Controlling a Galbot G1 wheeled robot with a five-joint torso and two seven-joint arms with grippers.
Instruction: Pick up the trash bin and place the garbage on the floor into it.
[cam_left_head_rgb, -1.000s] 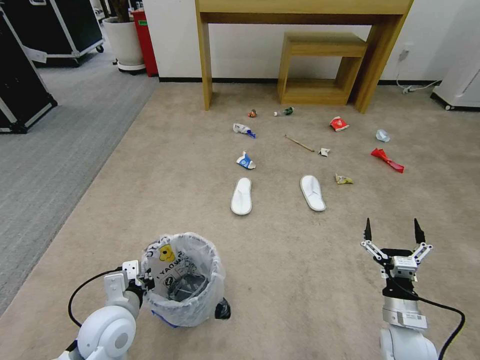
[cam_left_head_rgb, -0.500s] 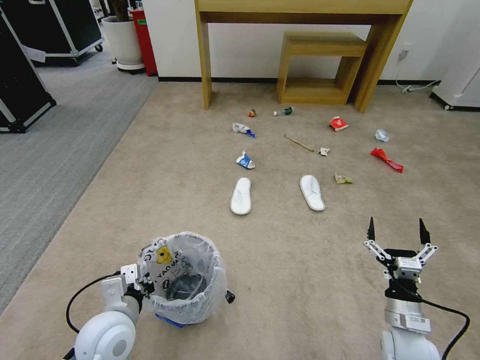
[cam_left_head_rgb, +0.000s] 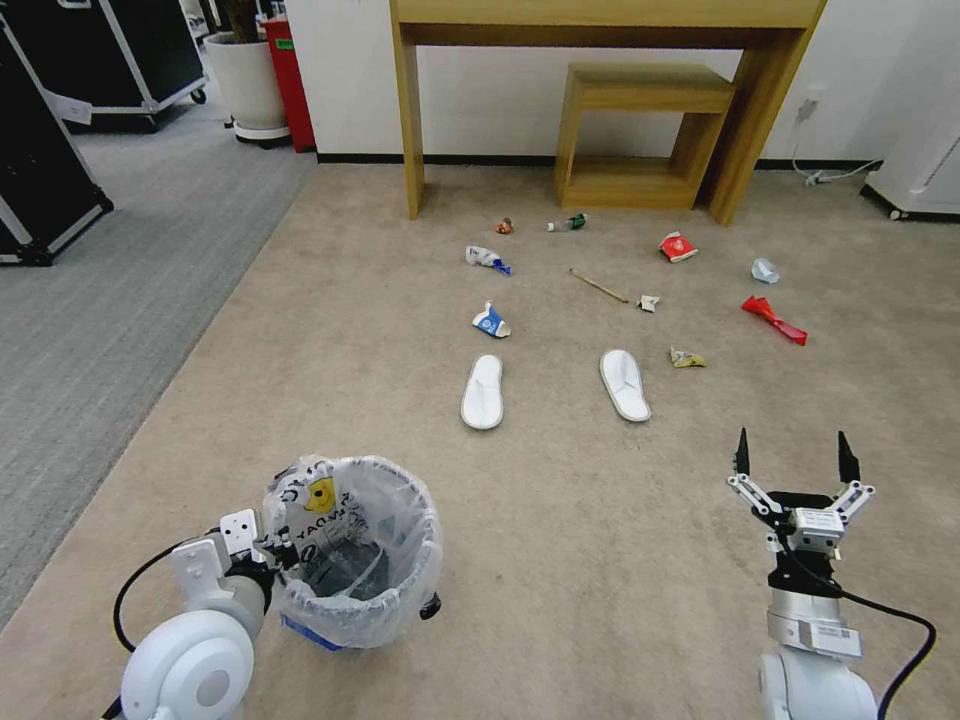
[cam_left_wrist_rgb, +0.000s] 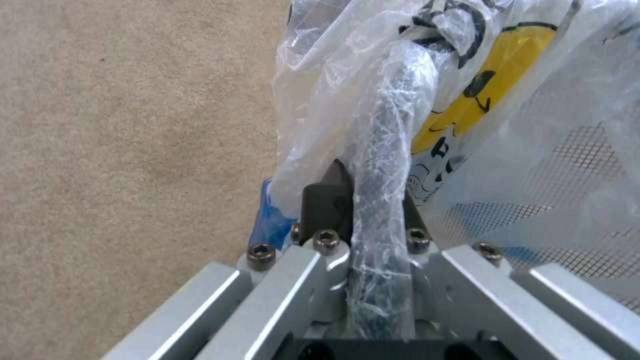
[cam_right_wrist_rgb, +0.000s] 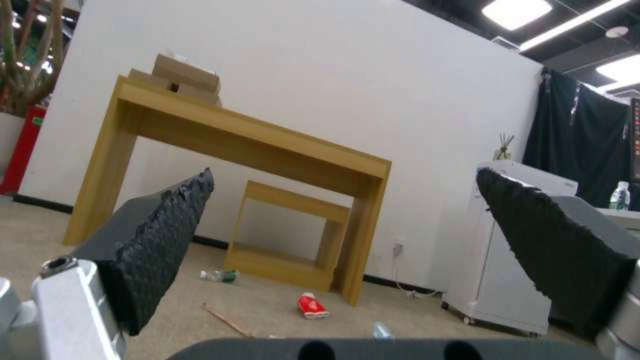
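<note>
Head view, my left gripper (cam_left_head_rgb: 270, 548): lower left of the frame, jaws clamped on the left rim of the small round dark trash bin (cam_left_head_rgb: 350, 550) lined with a crinkly translucent white plastic bag.
Head view, my right gripper (cam_left_head_rgb: 795, 462): lower right, jaws wide apart, holding nothing, above the beige-tan short-pile carpet floor (cam_left_head_rgb: 560, 520).
Head view, garbage: two white slippers (cam_left_head_rgb: 483, 392) lay at frame centre; beyond them a blue-and-white crumpled wrapper (cam_left_head_rgb: 490, 322), a thin wooden stick (cam_left_head_rgb: 598, 286), a red packet (cam_left_head_rgb: 677, 247) and a small green-labelled bottle (cam_left_head_rgb: 567, 223), all well apart from the bin.
Left wrist view, my fingers (cam_left_wrist_rgb: 327, 200): closed on the bag-wrapped rim at frame centre, yellow mark on the bag at upper right.
Right wrist view, my black pads (cam_right_wrist_rgb: 160, 235): spread to either side of the frame; red packet and bottle lay low at centre, before a light wooden desk (cam_right_wrist_rgb: 240, 135).
</note>
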